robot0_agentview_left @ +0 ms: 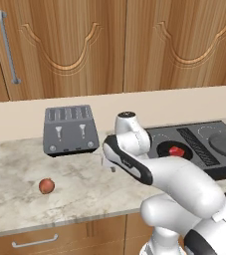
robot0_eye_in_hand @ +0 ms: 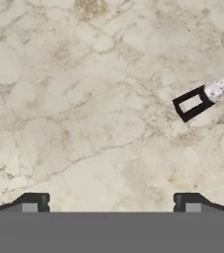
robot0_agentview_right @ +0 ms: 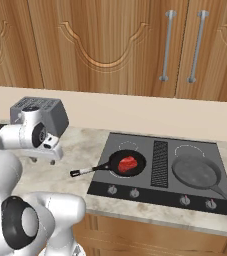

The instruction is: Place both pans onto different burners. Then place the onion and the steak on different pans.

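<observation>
Nearest the base, the arm bends forward over the marble counter (robot0_agentview_left: 84, 189), and its gripper (robot0_eye_in_hand: 111, 200) points down at bare stone with the fingers spread wide and nothing between them. Just ahead of the fingertips (robot0_eye_in_hand: 34, 201) in the hand view lies the black-tipped end of the black pan's handle (robot0_eye_in_hand: 202, 99), sticking out over the counter.

Out to the left sits the onion (robot0_agentview_left: 46, 186) — alone on the marble, well apart from the cooktop and in front of the toaster (robot0_agentview_left: 69, 130).

Farther on, the cooktop (robot0_agentview_right: 135, 192) carries both pans. The black pan (robot0_agentview_right: 127, 164) sits on the left front burner with the steak (robot0_agentview_right: 128, 163) already in it; the grey pan (robot0_agentview_right: 196, 172) sits empty on the right burner (robot0_agentview_right: 188, 148), beyond the central vent grille (robot0_agentview_right: 159, 164).

So the pans look placed and the steak looks done; the step in hand is fetching the onion. The next move likely calls for swinging the open gripper left and down over that small round ball, closing gently so it does not roll away, then carrying it across to the grey pan.
</observation>
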